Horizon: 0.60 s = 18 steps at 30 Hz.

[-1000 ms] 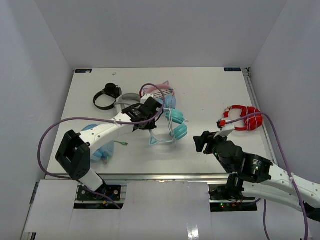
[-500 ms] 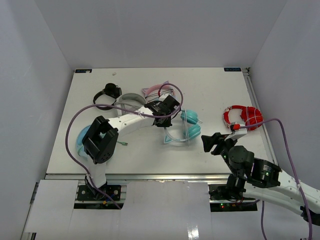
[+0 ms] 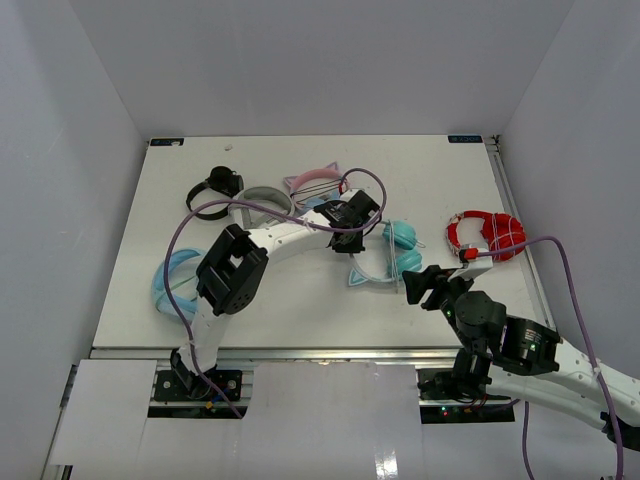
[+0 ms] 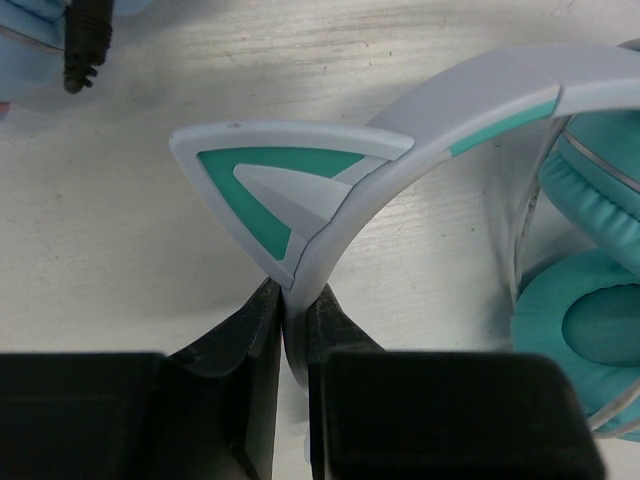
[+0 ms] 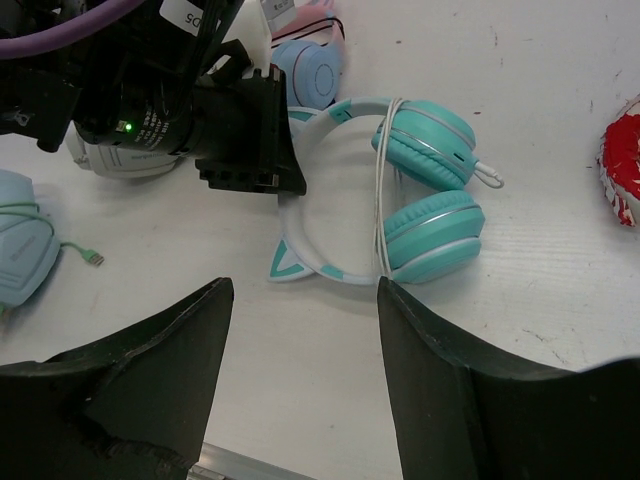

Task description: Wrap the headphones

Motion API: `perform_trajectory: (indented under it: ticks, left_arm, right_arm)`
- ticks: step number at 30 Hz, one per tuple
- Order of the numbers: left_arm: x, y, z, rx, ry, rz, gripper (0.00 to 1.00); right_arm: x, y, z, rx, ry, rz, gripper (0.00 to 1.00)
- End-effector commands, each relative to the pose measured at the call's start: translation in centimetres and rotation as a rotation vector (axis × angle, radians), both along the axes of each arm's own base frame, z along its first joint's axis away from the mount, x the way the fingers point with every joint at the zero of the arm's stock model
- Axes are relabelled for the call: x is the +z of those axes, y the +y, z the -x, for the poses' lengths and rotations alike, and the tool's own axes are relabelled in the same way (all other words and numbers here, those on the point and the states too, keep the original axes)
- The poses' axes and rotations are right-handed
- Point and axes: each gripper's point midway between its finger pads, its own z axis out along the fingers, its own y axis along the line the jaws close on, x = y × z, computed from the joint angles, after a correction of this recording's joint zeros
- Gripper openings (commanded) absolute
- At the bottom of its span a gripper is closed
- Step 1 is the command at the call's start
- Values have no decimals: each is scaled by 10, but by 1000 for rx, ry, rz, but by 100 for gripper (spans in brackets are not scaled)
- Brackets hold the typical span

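The headphones [image 3: 385, 255] lie flat at mid-table: teal ear cups [image 5: 428, 140], white headband [image 4: 420, 110], teal cat ears [image 4: 265, 175]. A thin white cable [image 5: 382, 190] runs across the band beside the cups. My left gripper [image 3: 352, 215] is shut on the headband at the base of one cat ear [image 4: 290, 300]. My right gripper [image 3: 425, 285] is open and empty, hovering just in front and to the right of the headphones [image 5: 300, 290].
Red headphones [image 3: 487, 236] lie at the right. Behind the left arm are a pink cat-ear pair [image 3: 312, 182], a grey band [image 3: 262, 198] and a black pair [image 3: 213, 190]. A light-blue pair [image 3: 172, 280] lies front left, its green plug [image 5: 90, 257] beside it.
My left gripper has dragged the teal headphones to the right, toward my right gripper. The right gripper has shifted slightly right and stayed open.
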Motion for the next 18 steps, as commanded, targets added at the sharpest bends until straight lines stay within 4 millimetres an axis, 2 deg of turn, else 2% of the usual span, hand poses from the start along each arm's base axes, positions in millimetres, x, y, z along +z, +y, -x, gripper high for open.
perform_trajectory:
  ticks: [1,8,14,18]
  left_arm:
    - [39,-31,-14,1,-56,135,0]
    - [33,-43,-22,-1,-51,142,0]
    - [26,-46,-25,2,-46,130,0]
    - [24,-50,-27,-5,-45,131,9]
  right_arm:
    - [5,-6,-3,-41,-11,-33,66]
    - [4,-6,-3,-43,-9,-27,66]
    - [5,-8,-2,-44,-12,-34,67]
    - [6,-10,-2,-47,-14,-37,67]
